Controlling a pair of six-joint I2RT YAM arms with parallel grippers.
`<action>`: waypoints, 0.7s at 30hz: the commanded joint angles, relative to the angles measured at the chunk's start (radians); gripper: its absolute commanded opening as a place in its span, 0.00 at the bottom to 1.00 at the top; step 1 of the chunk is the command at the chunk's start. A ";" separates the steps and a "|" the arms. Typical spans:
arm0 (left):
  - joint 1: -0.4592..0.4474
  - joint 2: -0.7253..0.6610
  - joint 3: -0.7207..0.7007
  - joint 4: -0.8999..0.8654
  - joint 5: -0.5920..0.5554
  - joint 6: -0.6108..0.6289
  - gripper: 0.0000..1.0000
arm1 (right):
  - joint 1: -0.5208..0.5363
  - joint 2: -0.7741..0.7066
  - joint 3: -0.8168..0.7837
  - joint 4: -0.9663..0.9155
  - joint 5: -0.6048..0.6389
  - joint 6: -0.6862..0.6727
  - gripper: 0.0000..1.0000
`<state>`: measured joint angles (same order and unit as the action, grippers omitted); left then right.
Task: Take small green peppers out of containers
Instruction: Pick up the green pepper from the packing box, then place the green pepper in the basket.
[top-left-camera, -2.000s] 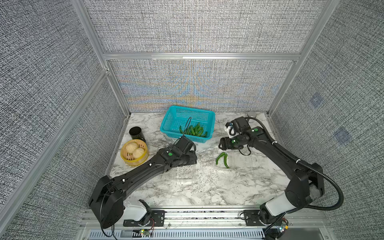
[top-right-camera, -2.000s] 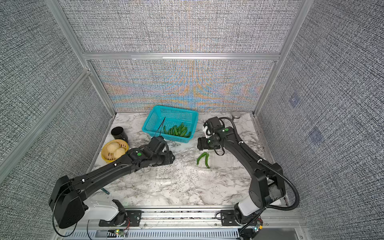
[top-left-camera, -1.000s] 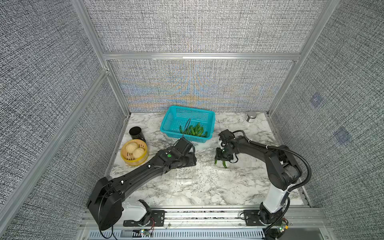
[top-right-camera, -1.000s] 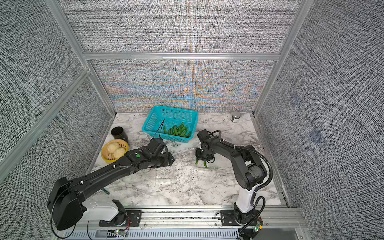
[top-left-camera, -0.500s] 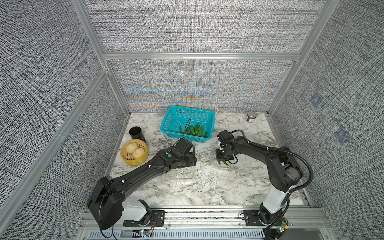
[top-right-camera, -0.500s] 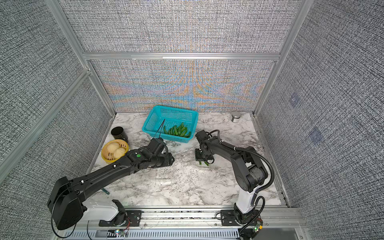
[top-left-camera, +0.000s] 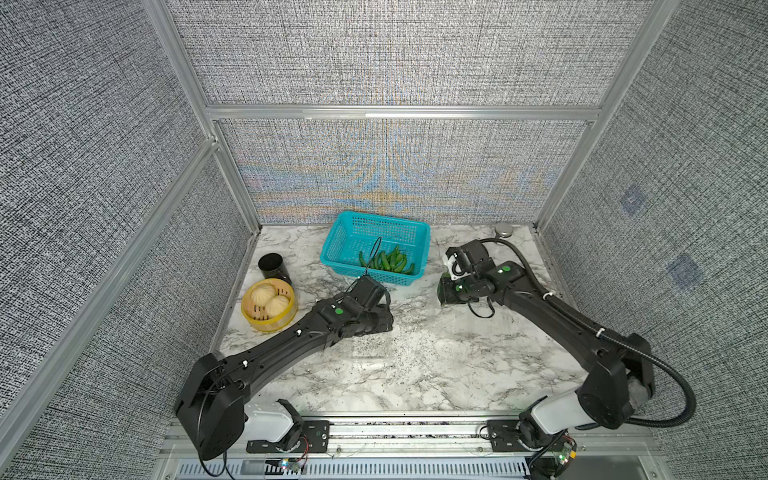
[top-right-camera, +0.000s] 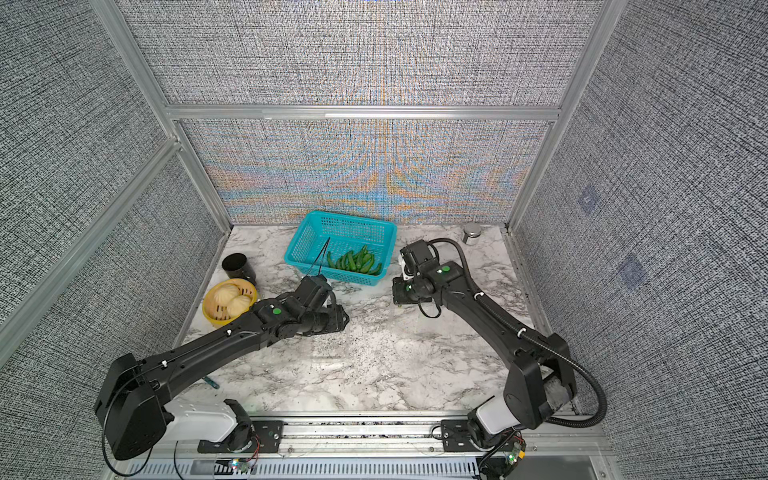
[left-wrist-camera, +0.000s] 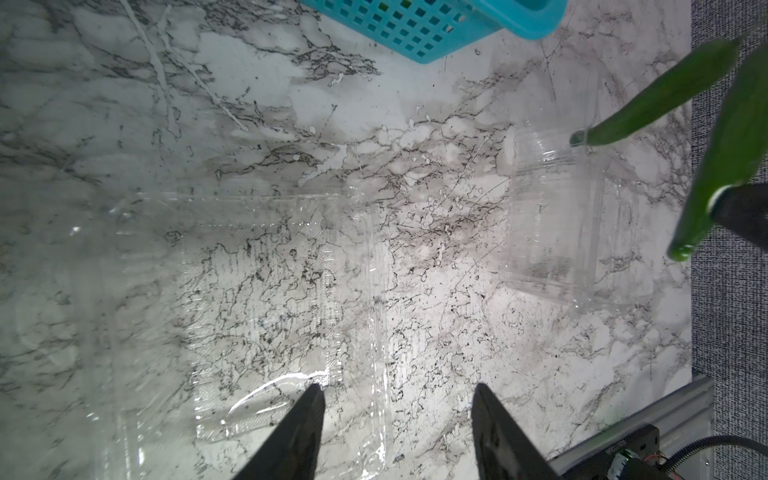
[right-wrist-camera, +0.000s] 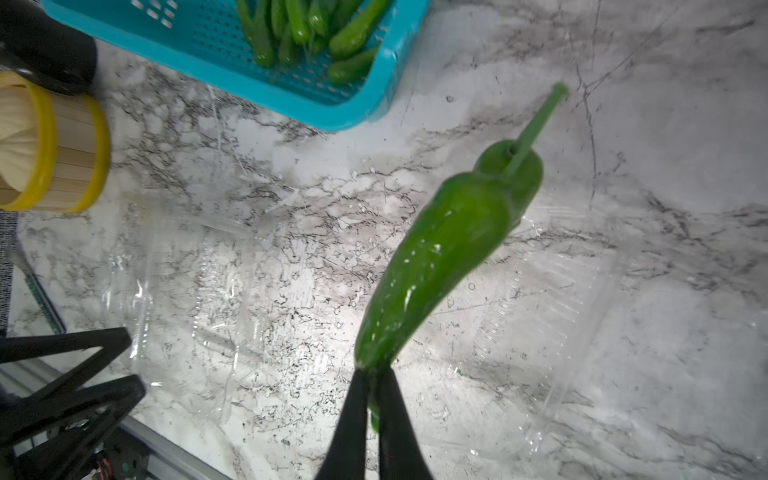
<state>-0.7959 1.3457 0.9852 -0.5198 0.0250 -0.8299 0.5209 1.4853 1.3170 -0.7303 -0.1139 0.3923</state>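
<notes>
**Right gripper** (right-wrist-camera: 374, 376): you will find the jaws clenched on the gripped pepper (right-wrist-camera: 440, 257). They pinch it close to its pointed end, and the stem aims away from the jaws. In the left wrist view a second pepper (left-wrist-camera: 665, 95) shows just beside the gripped one; you cannot tell whether the jaws hold it as well. Both hang clear of the marble table (top-left-camera: 415, 374), above the right container (right-wrist-camera: 582, 316). This clear clamshell box lies right of centre, near the basket's near right corner.

**Left gripper** (left-wrist-camera: 395, 401): the jaws are released and stand apart. They point down over the left container (left-wrist-camera: 270, 291), the other clear clamshell, which lies at mid-table on the near side of the basket. The fingertips hang clear of the plastic. The two containers lie near each other, with bare marble between them.

**Teal basket** (top-left-camera: 332, 245): it stands at the far centre of the table. A heap of small green peppers (top-left-camera: 386, 262) lies in its near right part.

**Left edge:** a yellow steamer (top-left-camera: 268, 326) with buns stands here, with a black cup (top-left-camera: 272, 266) just beyond it.

**Far right corner:** a metal canister (top-left-camera: 504, 230).
</notes>
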 joint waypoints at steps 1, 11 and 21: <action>0.001 0.004 0.007 0.020 -0.010 0.009 0.58 | 0.002 -0.005 0.059 -0.037 -0.029 -0.034 0.00; 0.002 -0.018 0.012 -0.021 -0.030 0.018 0.58 | 0.000 0.279 0.398 0.145 -0.126 -0.158 0.00; 0.003 -0.076 0.006 -0.071 -0.067 0.009 0.58 | -0.006 0.860 0.965 0.125 -0.227 -0.117 0.00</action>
<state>-0.7959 1.2831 0.9905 -0.5652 -0.0162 -0.8196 0.5163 2.2604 2.1910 -0.5751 -0.2977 0.2535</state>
